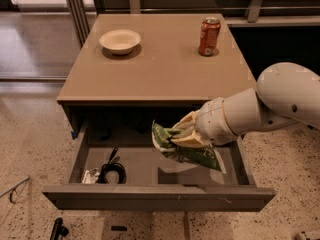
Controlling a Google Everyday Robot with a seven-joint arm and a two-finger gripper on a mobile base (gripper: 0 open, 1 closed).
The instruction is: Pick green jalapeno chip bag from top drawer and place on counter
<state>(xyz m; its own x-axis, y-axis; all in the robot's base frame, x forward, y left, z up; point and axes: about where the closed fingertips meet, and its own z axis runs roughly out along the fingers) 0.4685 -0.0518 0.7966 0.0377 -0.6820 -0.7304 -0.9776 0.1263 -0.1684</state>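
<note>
**A:** ok so where's the gripper [181, 136] at right now?

**B:** roughly mid-frame, hanging over the open drawer [160, 196] and clear of its floor. The tan fingers [187, 122] are clamped on the bag [195, 156], one on top and one underneath.

**A:** and the arm?

**B:** the white arm [250, 115] comes in from the right edge. There's a big rounded elbow [290, 91] up high, then the forearm slopes down and left into a chunky wrist [215, 126]. The gripper points left, angled downward.
</note>
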